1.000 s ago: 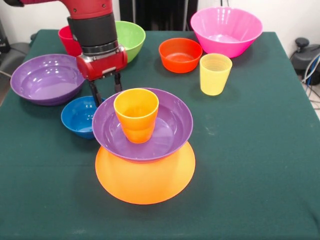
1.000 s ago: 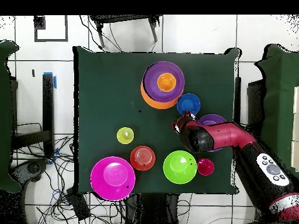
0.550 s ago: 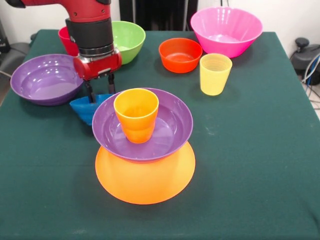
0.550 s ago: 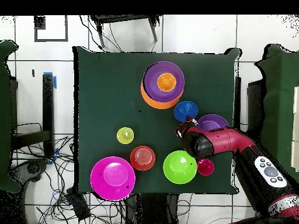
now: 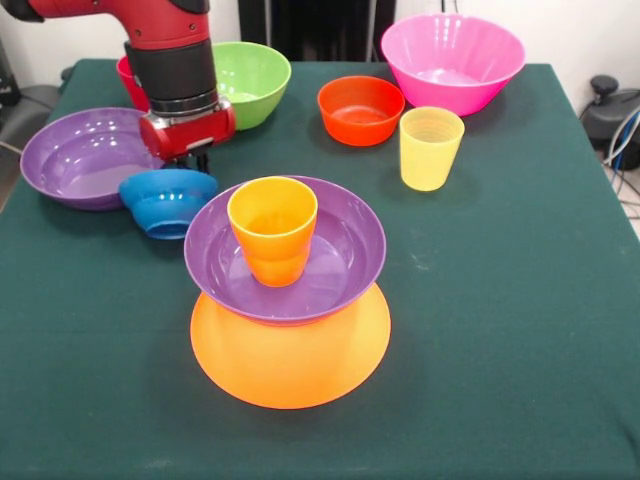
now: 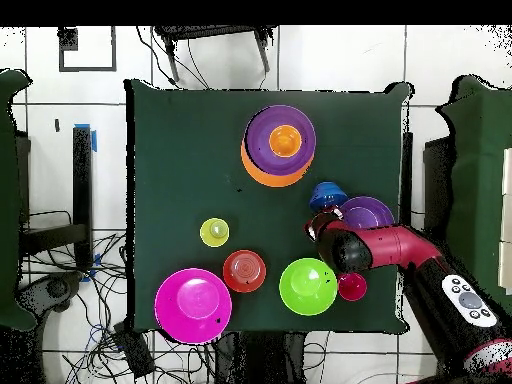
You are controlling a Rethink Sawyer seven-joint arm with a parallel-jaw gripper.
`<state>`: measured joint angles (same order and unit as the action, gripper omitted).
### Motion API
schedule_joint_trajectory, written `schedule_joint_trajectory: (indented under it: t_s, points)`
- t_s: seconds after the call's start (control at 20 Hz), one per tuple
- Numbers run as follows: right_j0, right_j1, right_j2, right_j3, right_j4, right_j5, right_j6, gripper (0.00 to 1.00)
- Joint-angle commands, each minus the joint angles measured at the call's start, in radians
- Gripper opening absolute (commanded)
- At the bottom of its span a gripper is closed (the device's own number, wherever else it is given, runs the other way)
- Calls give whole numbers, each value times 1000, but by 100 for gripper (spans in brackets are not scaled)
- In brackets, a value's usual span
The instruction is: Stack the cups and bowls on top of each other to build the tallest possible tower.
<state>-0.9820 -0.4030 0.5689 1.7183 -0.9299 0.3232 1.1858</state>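
Note:
The tower stands near the table's middle: an upturned yellow-orange bowl (image 5: 290, 355), a purple bowl (image 5: 340, 250) on it, and an orange cup (image 5: 272, 228) upright inside. My gripper (image 5: 190, 165) hangs just left of and behind it, shut on the far rim of the small blue bowl (image 5: 168, 200), which is tilted. The blue bowl hides most of the fingers. From overhead the blue bowl (image 6: 325, 192) sits between the tower (image 6: 278, 145) and the gripper (image 6: 322, 210).
A second purple bowl (image 5: 85, 155) lies left of the gripper. Behind it are the green bowl (image 5: 250, 75) and the red-pink cup (image 5: 128, 72). The orange-red bowl (image 5: 360, 110), yellow cup (image 5: 430, 148) and pink bowl (image 5: 452, 60) stand at the back right.
My gripper closed on the blue bowl's rim and moved lower, drawing back to the left. The blue bowl tilted up on one side. The tower has not moved.

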Motion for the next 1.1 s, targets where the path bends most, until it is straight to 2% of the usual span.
schedule_joint_trajectory:
  t_s: [0.05,0.2,0.35,0.55,0.65,0.9,1.1]
  points:
    - [73,15,-10,-25,9,69,19,0]
    - [86,-17,-5,1,31,81,34,0]
    - [111,-80,-11,46,58,86,72,0]
    - [139,-180,-7,82,133,154,77,0]
    - [142,-203,3,80,176,194,54,0]
    - [152,-231,6,56,230,231,20,0]
    - [157,-200,-6,11,215,212,2,0]
